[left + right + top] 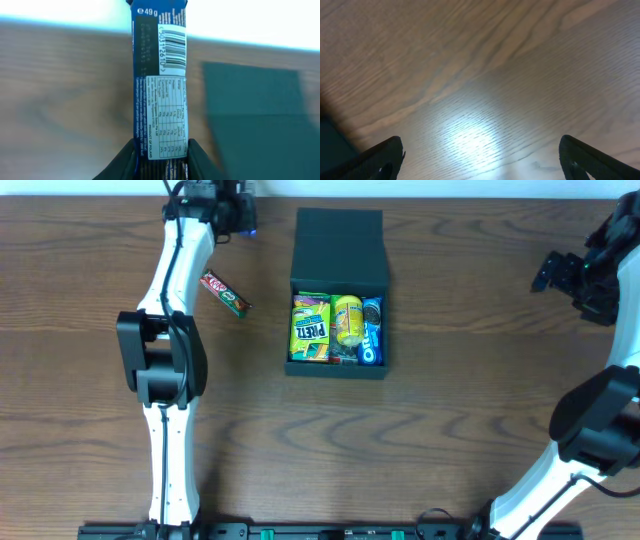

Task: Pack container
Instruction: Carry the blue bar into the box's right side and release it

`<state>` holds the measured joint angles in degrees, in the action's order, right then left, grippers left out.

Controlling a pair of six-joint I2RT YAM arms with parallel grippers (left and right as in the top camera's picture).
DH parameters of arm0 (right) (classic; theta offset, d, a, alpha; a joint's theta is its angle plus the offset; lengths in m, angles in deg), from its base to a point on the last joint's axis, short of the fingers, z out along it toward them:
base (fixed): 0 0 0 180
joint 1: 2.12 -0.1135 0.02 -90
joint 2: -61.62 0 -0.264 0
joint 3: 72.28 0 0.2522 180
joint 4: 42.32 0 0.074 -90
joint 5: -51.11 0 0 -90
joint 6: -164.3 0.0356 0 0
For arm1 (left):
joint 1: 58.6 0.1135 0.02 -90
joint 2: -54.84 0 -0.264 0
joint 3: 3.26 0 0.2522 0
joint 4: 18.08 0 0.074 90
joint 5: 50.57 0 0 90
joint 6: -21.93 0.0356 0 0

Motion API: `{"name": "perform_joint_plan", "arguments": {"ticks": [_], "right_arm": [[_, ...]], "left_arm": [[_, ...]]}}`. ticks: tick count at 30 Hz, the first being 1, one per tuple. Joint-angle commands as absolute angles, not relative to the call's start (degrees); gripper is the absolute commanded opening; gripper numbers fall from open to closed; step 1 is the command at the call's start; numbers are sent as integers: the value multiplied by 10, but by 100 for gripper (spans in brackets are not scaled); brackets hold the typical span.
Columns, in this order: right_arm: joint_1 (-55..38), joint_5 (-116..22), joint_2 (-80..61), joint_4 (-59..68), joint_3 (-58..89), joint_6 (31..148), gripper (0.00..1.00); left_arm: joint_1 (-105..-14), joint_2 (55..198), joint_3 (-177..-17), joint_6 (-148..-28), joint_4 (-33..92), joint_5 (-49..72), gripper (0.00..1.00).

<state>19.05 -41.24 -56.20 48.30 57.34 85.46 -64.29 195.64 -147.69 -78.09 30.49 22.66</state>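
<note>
Left jaws around top-cropped blue packet (160, 100)

Overhead cam sits high and looks straight down on the whole tabletop (450, 430), both arms in shot. Left wrist cam rides right behind the left claw (161, 152), facing along a bar (160, 75) toward the box (255, 115) (blurry here, sharp from overhead). Right wrist cam peers past the right claw (482, 160), close to the wood.
</note>
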Motion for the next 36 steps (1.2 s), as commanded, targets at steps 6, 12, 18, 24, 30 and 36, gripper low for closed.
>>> {"name": "perform_joint_plan", "arguments": {"ticks": [6,12,18,24,30,36], "right_arm": [[219,-395,-565,464,572,850,99],[226,-395,-565,457,572,828,99],[226,-398,-565,457,572,819,99],[226,-409,-565,449,572,820,99],[226,-411,-565,449,572,820,99],[226,-425,-565,445,572,819,99]], "left_arm": [[-727,1886,-1491,-953,488,124,6],[-837,1883,-1491,-969,589,258,6],[-945,1882,-1491,-996,625,368,6],[-974,1882,-1490,-1033,675,374,5],[-991,1882,-1458,-1043,654,369,6],[-995,1882,-1440,-1050,626,355,6]]}}
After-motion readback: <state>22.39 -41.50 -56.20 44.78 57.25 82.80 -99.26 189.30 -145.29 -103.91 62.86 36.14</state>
